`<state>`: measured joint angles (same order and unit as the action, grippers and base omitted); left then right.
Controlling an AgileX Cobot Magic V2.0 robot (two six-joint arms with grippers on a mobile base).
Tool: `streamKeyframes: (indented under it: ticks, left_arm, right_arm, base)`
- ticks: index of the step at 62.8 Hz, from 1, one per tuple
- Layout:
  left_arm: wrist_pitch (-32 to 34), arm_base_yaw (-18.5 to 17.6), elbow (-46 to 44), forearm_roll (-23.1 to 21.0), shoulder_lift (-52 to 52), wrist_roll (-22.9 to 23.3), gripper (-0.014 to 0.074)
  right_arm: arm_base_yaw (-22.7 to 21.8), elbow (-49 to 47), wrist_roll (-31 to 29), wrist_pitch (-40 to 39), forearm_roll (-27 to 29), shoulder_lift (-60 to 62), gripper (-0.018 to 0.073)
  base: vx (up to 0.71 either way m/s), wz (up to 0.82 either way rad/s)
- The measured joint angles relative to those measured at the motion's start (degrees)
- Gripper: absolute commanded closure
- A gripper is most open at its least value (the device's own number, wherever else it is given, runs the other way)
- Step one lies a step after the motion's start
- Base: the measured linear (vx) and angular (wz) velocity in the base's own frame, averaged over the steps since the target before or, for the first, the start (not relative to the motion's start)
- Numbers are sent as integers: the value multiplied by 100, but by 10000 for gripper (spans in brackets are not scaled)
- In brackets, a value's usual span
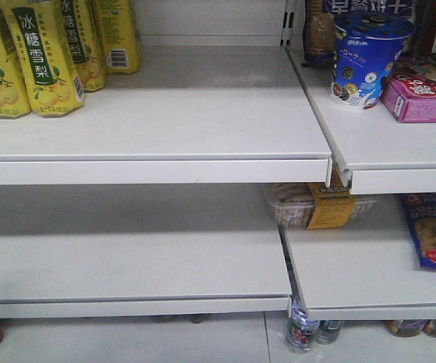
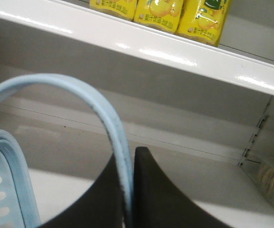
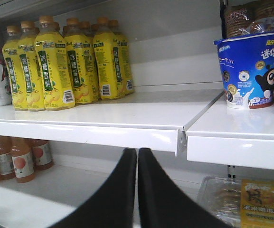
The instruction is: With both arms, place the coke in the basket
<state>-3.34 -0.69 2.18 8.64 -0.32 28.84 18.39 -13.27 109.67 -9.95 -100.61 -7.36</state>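
White shelves (image 3: 127,114) hold yellow bottles (image 3: 56,66); left claw (image 2: 129,190) grips basket (image 2: 4,204) handle (image 2: 113,123).

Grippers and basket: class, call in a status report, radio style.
Left gripper shut on basket handle. Right gripper shut, empty, facing the white shelf of yellow bottles. No coke clearly in view. Nothing blocking either gripper.

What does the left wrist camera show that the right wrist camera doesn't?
Only the left wrist view clearly shows the light blue basket, its arched handle pinched in the left gripper. Only the right wrist view shows the blue snack tub, the orange-drink bottles and the shut, empty right gripper. Both show the yellow pear-drink bottles and white shelves.
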Motion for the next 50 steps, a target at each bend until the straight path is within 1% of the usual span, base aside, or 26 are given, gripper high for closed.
streamKeyframes:
  ticks: [7, 12, 25, 35, 50]
  left_arm:
    - [0, 183, 0, -5, 0, 0, 603]
    - [0, 237, 0, 7, 0, -13, 603]
    - [20, 241, 0, 7, 0, -388, 603]
    - [219, 241, 0, 2, 0, -637, 603]
    - [381, 241, 0, 2, 0, -692, 603]
  right_arm:
    - [0, 0, 0, 0, 0, 0, 564]
    - [0, 0, 0, 0, 0, 0, 564]
    - [0, 0, 0, 0, 0, 0, 564]
    - [0, 0, 0, 0, 0, 0, 564]
    - [0, 0, 0, 0, 0, 0, 564]
  base:
    - [0, 0]
    - [0, 0]
    - [0, 0]
    - [0, 0]
    - [0, 0]
